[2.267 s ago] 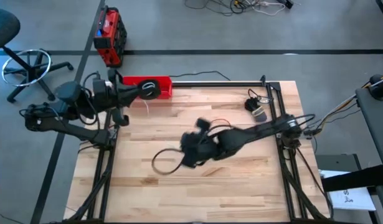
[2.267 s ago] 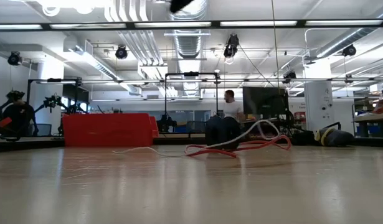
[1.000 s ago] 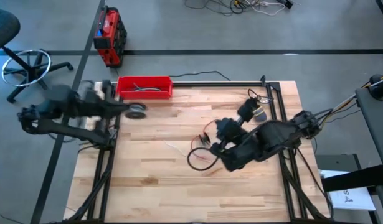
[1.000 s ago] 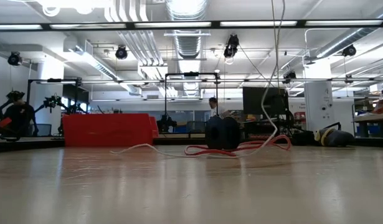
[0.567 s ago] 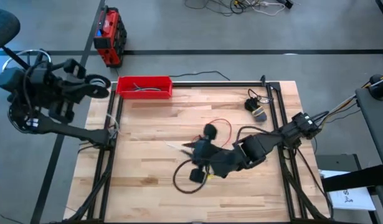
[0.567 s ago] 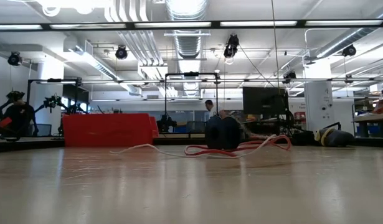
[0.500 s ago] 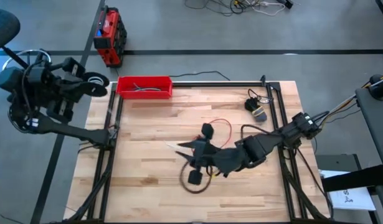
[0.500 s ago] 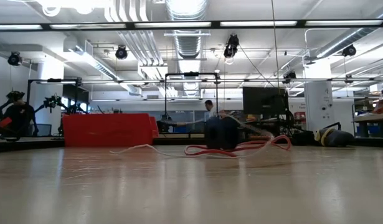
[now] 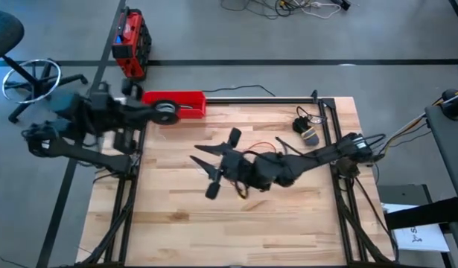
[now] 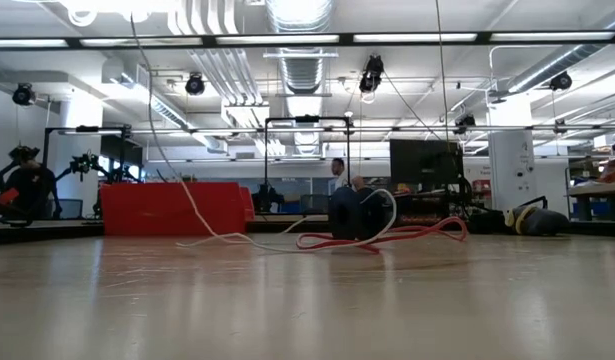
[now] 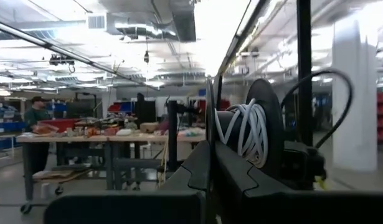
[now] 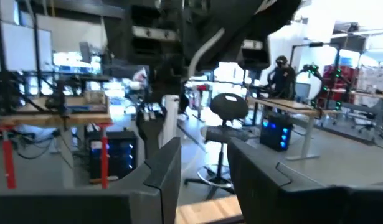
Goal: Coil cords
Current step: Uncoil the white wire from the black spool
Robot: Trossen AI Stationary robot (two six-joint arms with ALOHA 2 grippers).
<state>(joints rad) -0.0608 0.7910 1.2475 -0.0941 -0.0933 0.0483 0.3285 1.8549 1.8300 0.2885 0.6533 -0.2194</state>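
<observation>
My left gripper [image 9: 166, 112] is lifted at the left end of the red tray [image 9: 185, 103], shut on a black spool-like disc wound with the white cord [image 11: 242, 127]. From high on the left the white cord [image 10: 184, 190] comes down to the table and runs on to a loop [image 10: 384, 213]. The red cord [image 10: 397, 238] lies in loose bends on the table, partly under my right arm [image 9: 266, 146]. My right gripper [image 9: 208, 158] hovers over the table's middle, pointing toward the left edge. It is open, with nothing between its fingers [image 12: 167, 167]. My left gripper pinches the thin rim of a black disc [image 11: 211, 115] between its two fingers. The white cord is wound in several turns right beside that rim [image 11: 240, 134]. The disc is lifted clear of the table, and the cord's free stretch [image 10: 202, 222] curves down to the tabletop.
A dark grey piece with short cables [image 9: 306, 131] lies at the table's far right. In the low view a dark round thing [image 10: 353, 212] stands behind the red cord. The red tray sits on the far edge, a red box [image 9: 130, 43] on the floor beyond it.
My left gripper swung off the table's left side and came back to the red tray's left end. My right gripper went from the middle right toward the left and far edge. The white cord, whose left part lay flat half a second ago, now rises slanting toward the upper left.
</observation>
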